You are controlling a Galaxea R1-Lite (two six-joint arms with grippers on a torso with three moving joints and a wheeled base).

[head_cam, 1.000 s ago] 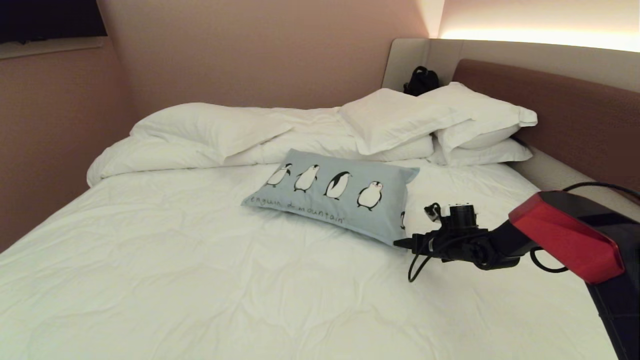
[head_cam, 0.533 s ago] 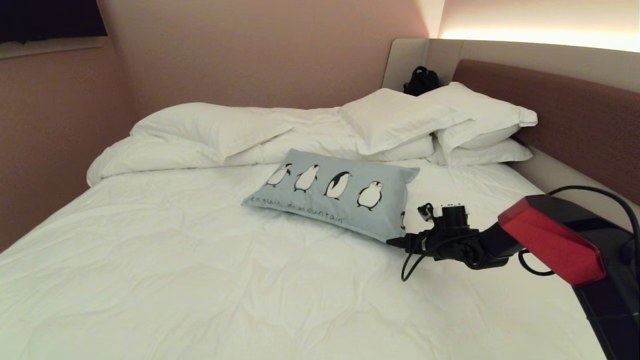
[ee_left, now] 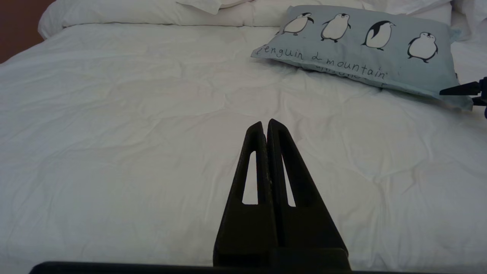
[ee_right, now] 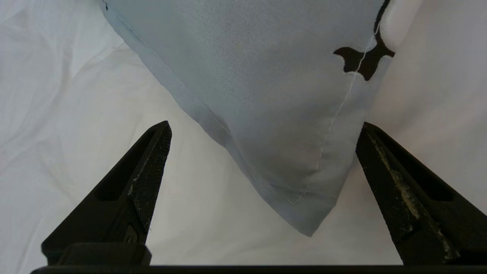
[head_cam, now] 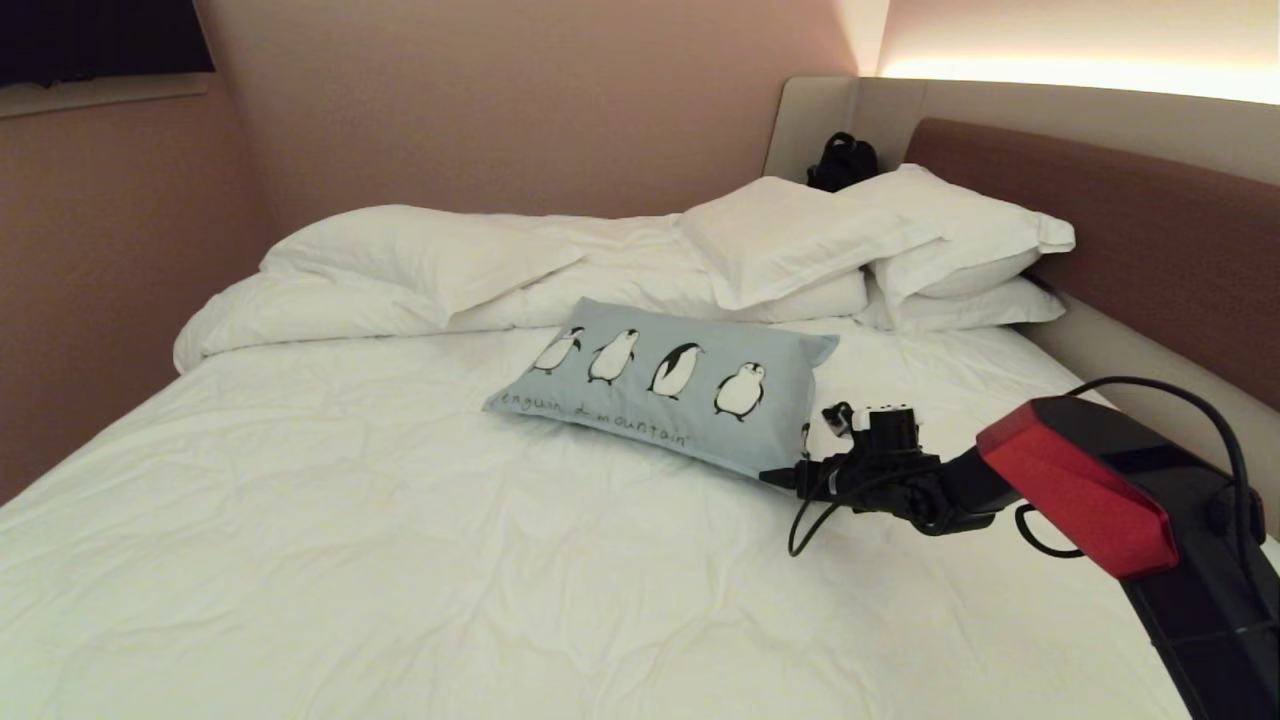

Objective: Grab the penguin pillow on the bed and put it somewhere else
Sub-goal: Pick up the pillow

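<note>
White bed (head_cam: 400, 520) fills the frame, pillow (head_cam: 670, 385) lying mid-frame, and the right gripper (ee_right: 262, 133) is wide open straddling its near corner, so this looks like the pre-grasp step; next it probably needs to pinch that corner, left gripper (ee_left: 266, 127) closed, idle.

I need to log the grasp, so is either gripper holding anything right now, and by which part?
Nothing is held. The right gripper stands open around a corner of the penguin pillow; the left gripper is shut on nothing.
</note>
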